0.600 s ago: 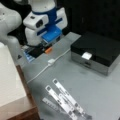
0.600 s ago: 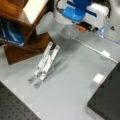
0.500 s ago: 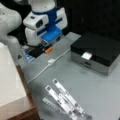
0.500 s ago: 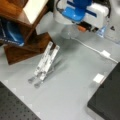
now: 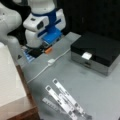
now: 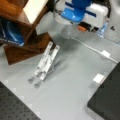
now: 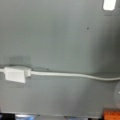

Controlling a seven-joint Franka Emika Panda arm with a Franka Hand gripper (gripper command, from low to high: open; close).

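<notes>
White cable (image 7: 72, 75) lies directly under the gripper, running across the grey surface (image 7: 60, 37) from the wrist view's left to its right edge, flat and slightly curved. At its left end in that view sits a small white connector block (image 7: 15, 73), joined to the cable. The same cable shows in both front views (image 5: 41, 71) (image 6: 87, 46), with the block (image 5: 51, 61) (image 6: 105, 53) partway along it.

The gripper (image 5: 37, 51) hangs below the white and blue wrist of the arm (image 5: 42, 23), well above the surface and close to the cable's far stretch; in a front view it appears at the top, behind the blue housing (image 6: 86, 26). Whether its fingers stand apart or together I cannot tell, since they are hidden under the wrist in the front views and only dark edges show at the wrist view's bottom. A small orange part (image 7: 112, 116) shows beside it at the wrist view's bottom right, also seen in both front views (image 5: 48, 50) (image 6: 81, 28).

Farther from the gripper, a folding metal stand (image 5: 65, 100) (image 6: 46, 62) rests on the surface, well apart from the cable. A small white square tag (image 7: 109, 4) (image 6: 98, 78) sticks out from the lid of a black box (image 5: 97, 52) (image 6: 107, 97). A wooden shelf unit (image 6: 22, 32) stands just beside the stand.
</notes>
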